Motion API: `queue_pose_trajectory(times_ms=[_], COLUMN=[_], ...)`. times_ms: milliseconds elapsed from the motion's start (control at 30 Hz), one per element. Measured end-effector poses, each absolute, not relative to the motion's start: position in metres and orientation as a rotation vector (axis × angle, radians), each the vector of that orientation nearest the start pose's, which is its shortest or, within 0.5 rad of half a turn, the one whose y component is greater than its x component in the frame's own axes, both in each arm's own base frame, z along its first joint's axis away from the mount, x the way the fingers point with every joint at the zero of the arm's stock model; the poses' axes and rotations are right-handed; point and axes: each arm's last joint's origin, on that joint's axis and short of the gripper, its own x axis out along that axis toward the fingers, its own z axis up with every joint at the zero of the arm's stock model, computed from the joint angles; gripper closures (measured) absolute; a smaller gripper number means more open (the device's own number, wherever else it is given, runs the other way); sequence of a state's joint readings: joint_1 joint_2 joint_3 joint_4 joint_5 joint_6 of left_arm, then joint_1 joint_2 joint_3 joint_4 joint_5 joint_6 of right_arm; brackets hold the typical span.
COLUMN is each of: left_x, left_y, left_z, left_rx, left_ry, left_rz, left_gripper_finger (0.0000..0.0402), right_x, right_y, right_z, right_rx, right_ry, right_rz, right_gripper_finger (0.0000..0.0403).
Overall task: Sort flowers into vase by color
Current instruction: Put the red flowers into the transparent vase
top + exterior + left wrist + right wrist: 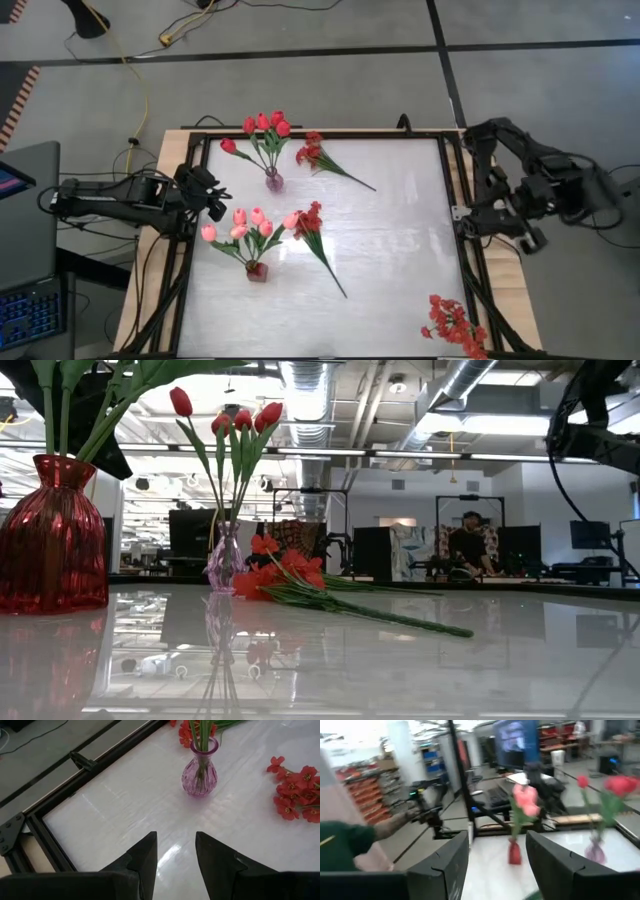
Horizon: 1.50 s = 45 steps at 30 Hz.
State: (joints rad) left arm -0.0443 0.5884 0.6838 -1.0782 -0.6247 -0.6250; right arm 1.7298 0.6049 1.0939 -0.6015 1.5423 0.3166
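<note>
Red tulips (265, 125) stand in a small purple glass vase (273, 181) at the table's far left. Pink tulips (240, 225) stand in a red vase (257, 271) nearer the front. Three sprays of small red blossoms lie flat on the table: one (313, 151) beside the purple vase, one (310, 219) beside the pink tulips, and one (452, 322) at the near right corner. My left gripper (215, 205) hovers open over the table's left edge, nothing between its fingers (145, 852). My right gripper (497, 840) is open and empty, raised at the right edge, pointing level toward the vases.
A black metal frame (452, 210) runs around the white tabletop (400, 250). The middle and right of the table hold only the loose sprays. Beyond the table, a person (468, 545) sits in the room and another person's sleeve (350, 845) shows in the right wrist view.
</note>
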Motion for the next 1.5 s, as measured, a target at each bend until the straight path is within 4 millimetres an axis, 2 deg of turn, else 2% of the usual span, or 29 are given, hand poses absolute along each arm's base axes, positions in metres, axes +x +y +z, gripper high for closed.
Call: queue_pose_trajectory(times_ms=[100, 233, 367, 533, 633, 800, 1033, 1167, 1300, 1433, 1500], left_x=[0.090, 0.090, 0.090, 0.090, 0.091, 0.092, 0.092, 0.092, 0.092, 0.092, 0.093], left_y=[0.013, 0.013, 0.013, 0.012, 0.012, 0.011, 0.011, 0.011, 0.011, 0.011, 0.010], left_z=[0.257, 0.257, 0.257, 0.257, 0.257, 0.258, 0.257, 0.257, 0.257, 0.257, 0.257], left_rx=[-0.237, -0.236, -0.237, -0.247, -0.241, -0.223, -0.224, -0.224, -0.223, -0.216, -0.214], left_ry=[0.730, 0.730, 0.730, 0.741, 0.747, 0.755, 0.759, 0.759, 0.760, 0.770, 0.772], left_rz=[0.794, 0.794, 0.794, 0.772, 0.748, 0.712, 0.706, 0.707, 0.707, 0.685, 0.666], left_gripper_finger=[0.0278, 0.0278, 0.0278, 0.0278, 0.0278, 0.0278, 0.0278, 0.0278, 0.0278, 0.0278, 0.0278], right_x=[0.016, 0.010, 0.007, 0.015, 0.032, 0.072, 0.114, 0.139, 0.162, 0.189, 0.206], right_y=[0.080, 0.109, 0.130, 0.156, 0.170, 0.171, 0.177, 0.185, 0.188, 0.182, 0.176], right_z=[0.439, 0.467, 0.479, 0.490, 0.498, 0.509, 0.510, 0.500, 0.488, 0.480, 0.476], right_rx=[0.097, -0.122, -0.303, -0.380, -0.347, -0.224, -0.197, -0.216, -0.204, -0.094, -0.031], right_ry=[-0.014, -0.218, -0.386, -0.407, -0.324, -0.212, -0.140, -0.105, -0.094, -0.057, -0.020], right_rz=[0.280, 0.404, 0.365, 0.268, 0.149, -0.099, -0.295, -0.352, -0.322, -0.096, -0.067], right_gripper_finger=[0.0180, 0.0180, 0.0180, 0.0180, 0.0180, 0.0180, 0.0180, 0.0180, 0.0180, 0.0180, 0.0180])
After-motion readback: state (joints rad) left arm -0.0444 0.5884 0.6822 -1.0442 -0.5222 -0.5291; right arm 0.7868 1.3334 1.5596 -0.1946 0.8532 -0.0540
